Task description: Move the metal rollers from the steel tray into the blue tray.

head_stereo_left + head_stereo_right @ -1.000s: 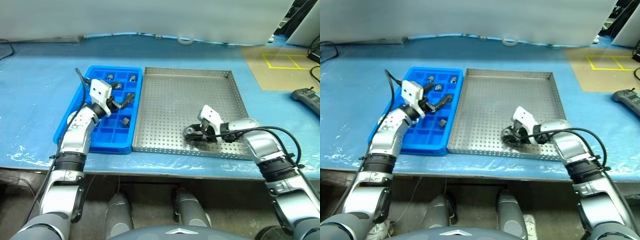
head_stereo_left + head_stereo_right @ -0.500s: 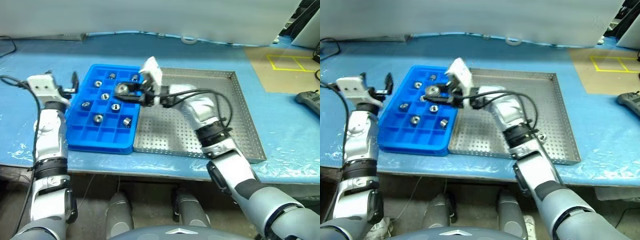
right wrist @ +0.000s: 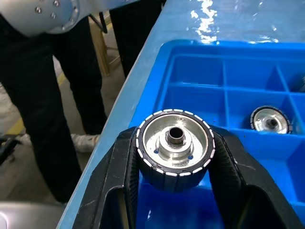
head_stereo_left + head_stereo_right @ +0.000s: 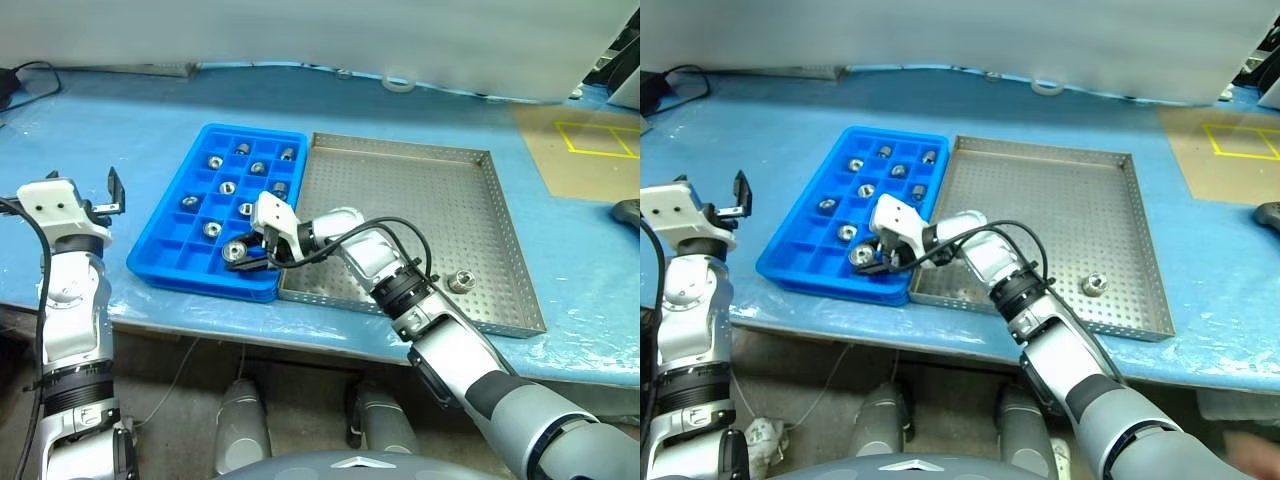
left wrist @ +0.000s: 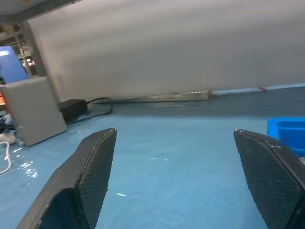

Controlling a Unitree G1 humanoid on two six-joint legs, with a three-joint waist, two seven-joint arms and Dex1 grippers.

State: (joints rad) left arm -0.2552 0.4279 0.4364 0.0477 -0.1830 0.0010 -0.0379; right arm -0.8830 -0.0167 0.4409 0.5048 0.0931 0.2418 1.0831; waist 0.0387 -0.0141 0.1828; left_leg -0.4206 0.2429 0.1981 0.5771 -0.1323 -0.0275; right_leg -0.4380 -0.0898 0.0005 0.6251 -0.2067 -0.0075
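I have the right pincer (image 4: 243,257) clamped on one roller (image 3: 174,149), its two black fingers (image 3: 121,164) pressing the ribbed rim from either side, so the bored face looks back at the wrist camera. I hold it over the near row of the blue tray (image 4: 160,246), close to the near edge, because that row looks to have open cells, while the rows behind already carry rollers (image 4: 221,187). From the head views I cannot tell which cell lies under it, nor whether it touches the floor of one; in the wrist view it seems to hang just above the dividers.

My right arm crosses the near left corner of the steel tray (image 4: 505,262) to get there, since the two trays sit edge to edge on the blue tabletop (image 4: 110,130). One roller (image 4: 461,281) is left on the steel tray's perforated floor, near its right rim, so I judge the job nearly done.

The left pincer (image 5: 174,183) stands wide apart and empty, off to the left of the blue tray, presumably parked clear of the right arm's path.

I can read no brand, label or writing on the trays or the rollers.
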